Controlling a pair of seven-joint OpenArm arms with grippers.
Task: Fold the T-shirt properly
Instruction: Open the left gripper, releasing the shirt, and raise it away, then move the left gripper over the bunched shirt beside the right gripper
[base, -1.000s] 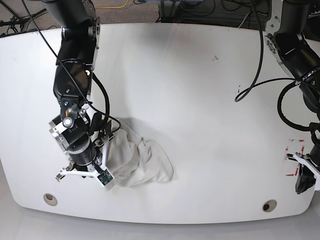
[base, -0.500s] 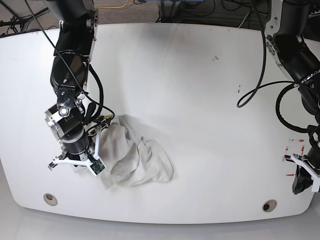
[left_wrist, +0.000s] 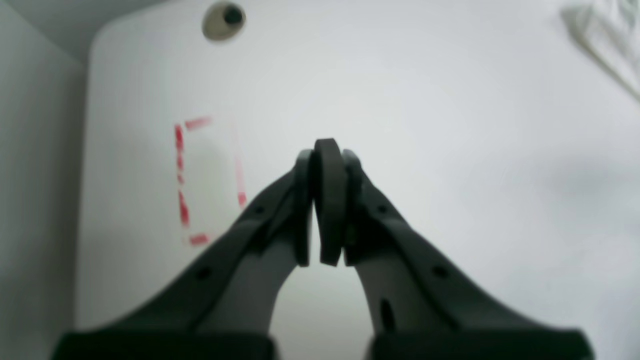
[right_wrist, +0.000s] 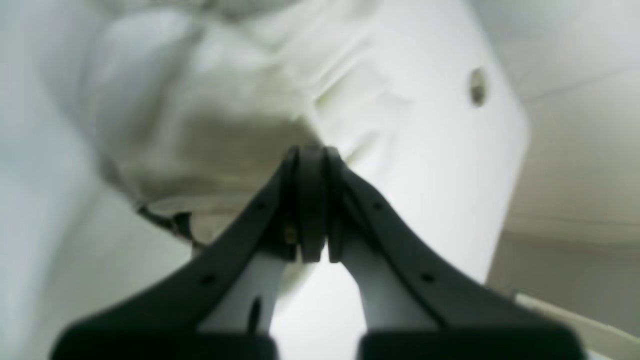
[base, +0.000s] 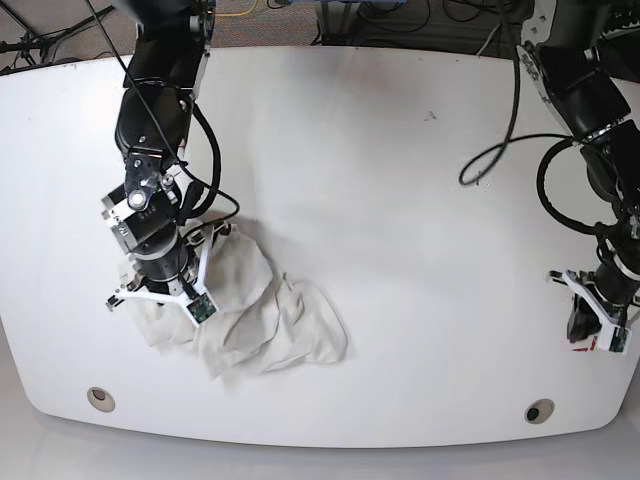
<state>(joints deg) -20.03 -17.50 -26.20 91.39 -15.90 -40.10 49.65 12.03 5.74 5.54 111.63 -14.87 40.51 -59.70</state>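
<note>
The cream T-shirt (base: 275, 325) lies crumpled on the white table (base: 400, 200), at the front left in the base view. My right gripper (base: 160, 298) hangs over its left part, shut, with a raised fold of the cloth at its tips. In the right wrist view the shut fingertips (right_wrist: 311, 155) meet the wrinkled T-shirt (right_wrist: 210, 115), so the gripper holds cloth. My left gripper (base: 585, 325) is far to the right near the table's edge, shut and empty. The left wrist view shows its tips (left_wrist: 327, 150) pressed together above bare table, with a corner of the T-shirt (left_wrist: 607, 42) far off.
A dashed red tape square (left_wrist: 182, 175) marks the table just beside the left gripper. Two round holes (base: 100, 398) (base: 539, 411) sit near the front edge. Black cables (base: 500, 150) hang from the arm on the right.
The right gripper moved slightly down and back from the front edge, and the T-shirt spread out to the left beneath it. The left gripper came down along the right edge.
</note>
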